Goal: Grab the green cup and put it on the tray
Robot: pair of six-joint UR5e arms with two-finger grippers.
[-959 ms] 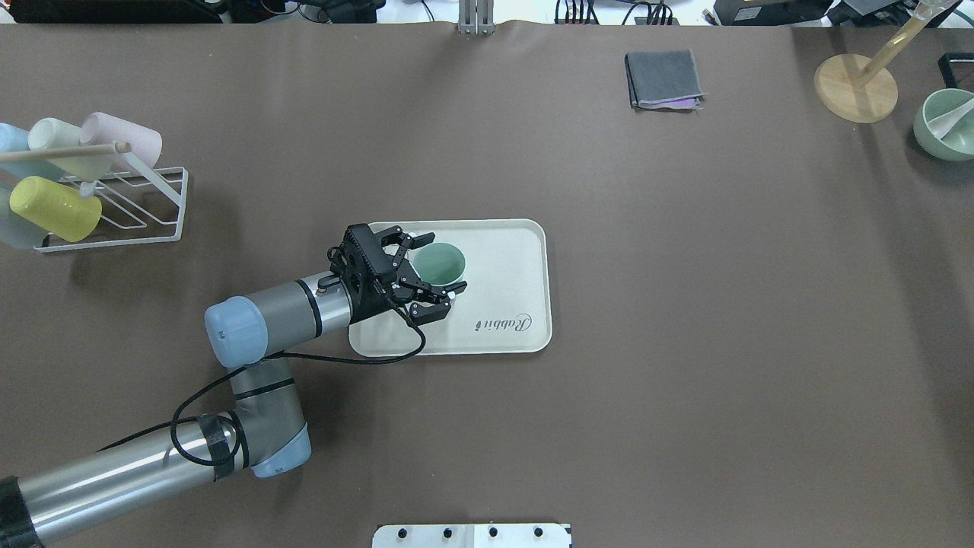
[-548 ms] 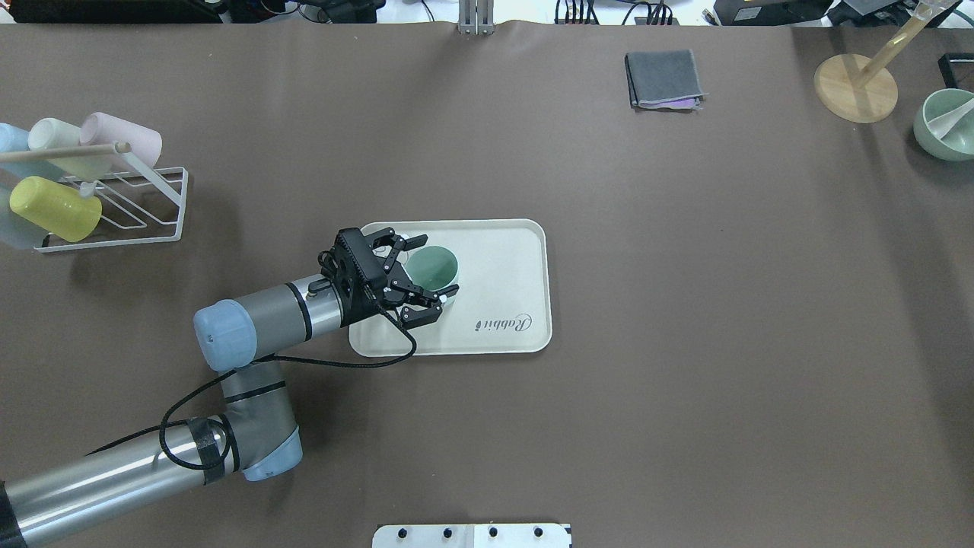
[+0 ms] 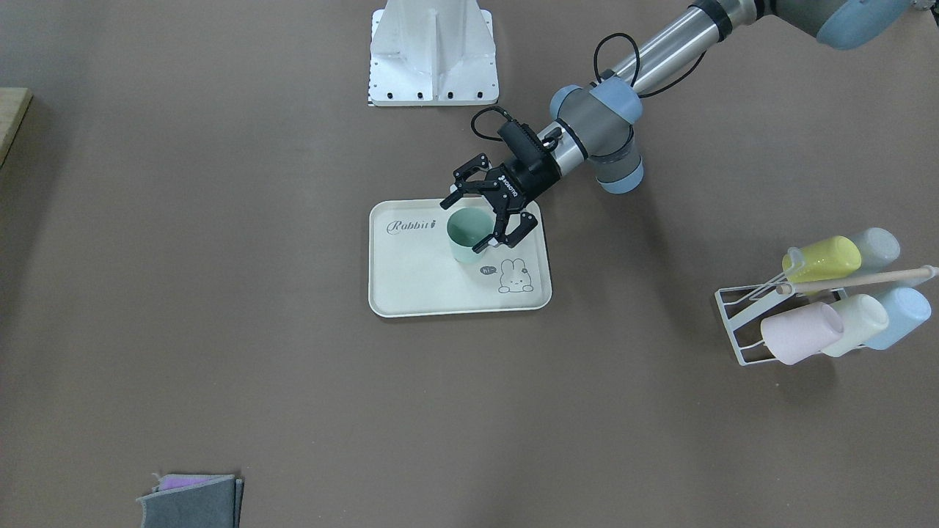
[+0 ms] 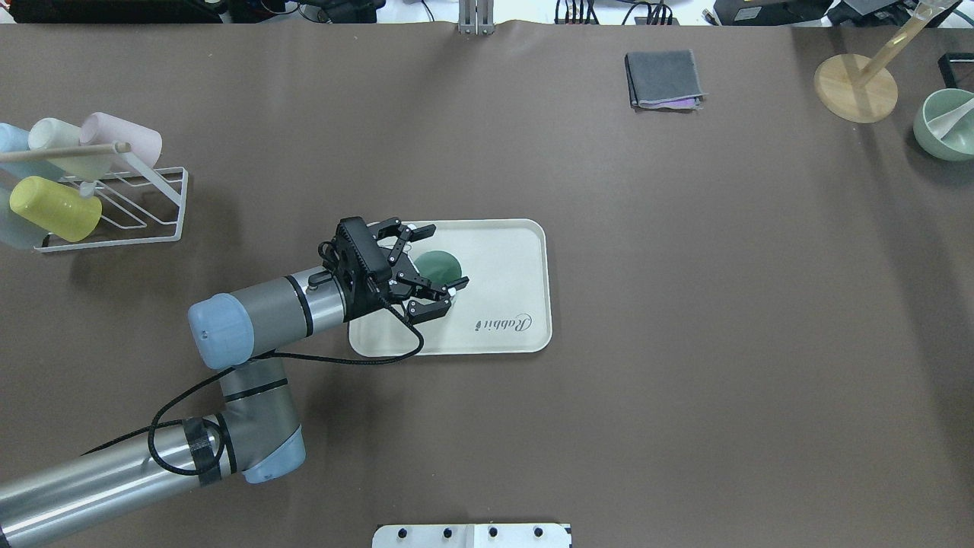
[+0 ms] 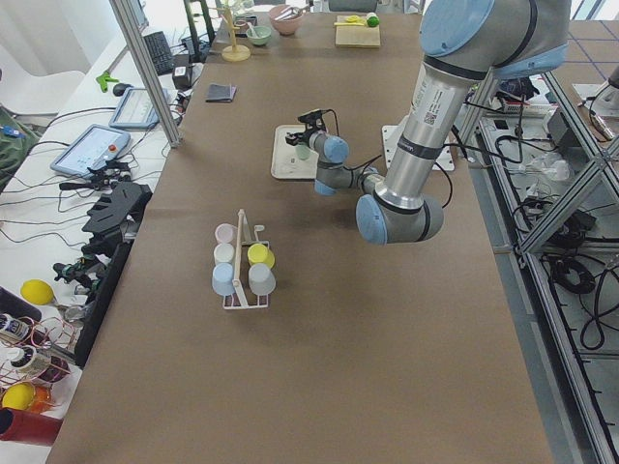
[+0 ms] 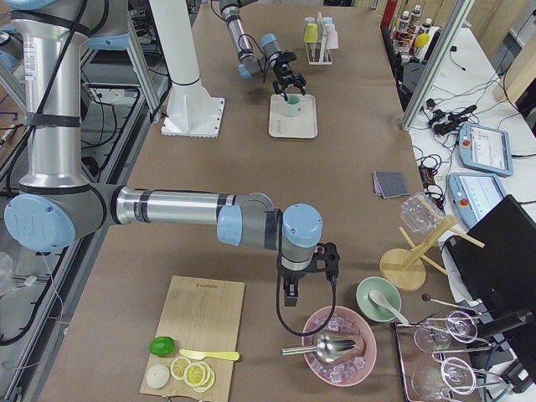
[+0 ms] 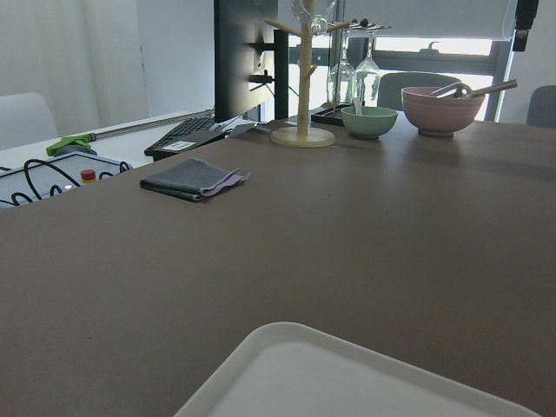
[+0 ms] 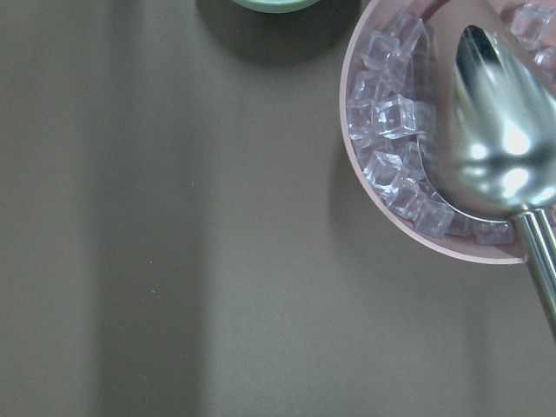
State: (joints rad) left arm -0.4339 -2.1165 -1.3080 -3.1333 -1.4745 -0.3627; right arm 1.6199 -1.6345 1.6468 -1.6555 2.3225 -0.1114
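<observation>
The green cup (image 4: pixel 437 266) stands upright on the left part of the cream "Rabbit" tray (image 4: pixel 506 255), between the script and the bunny drawing (image 3: pixel 516 277). It also shows in the front view (image 3: pixel 467 236). My left gripper (image 4: pixel 441 259) is open, with one finger on each side of the cup and a gap to it on both sides. The left wrist view shows the tray's rim (image 7: pixel 347 369) and the things beyond it, with no cup and no fingers. My right gripper (image 6: pixel 290 295) hangs far off beside the pink bowl; it is open.
A white wire rack with pastel cups (image 4: pixel 91 190) stands at the table's left. A folded grey cloth (image 4: pixel 663 78), a wooden stand (image 4: pixel 856 87) and a green bowl (image 4: pixel 947 125) are at the far right. A pink bowl of ice with a metal scoop (image 8: pixel 452 130) lies under the right wrist.
My left arm rose slightly. The cup's mouth now looks smaller and darker, sitting upright and lower on the tray. The fingers stand a little wider.
</observation>
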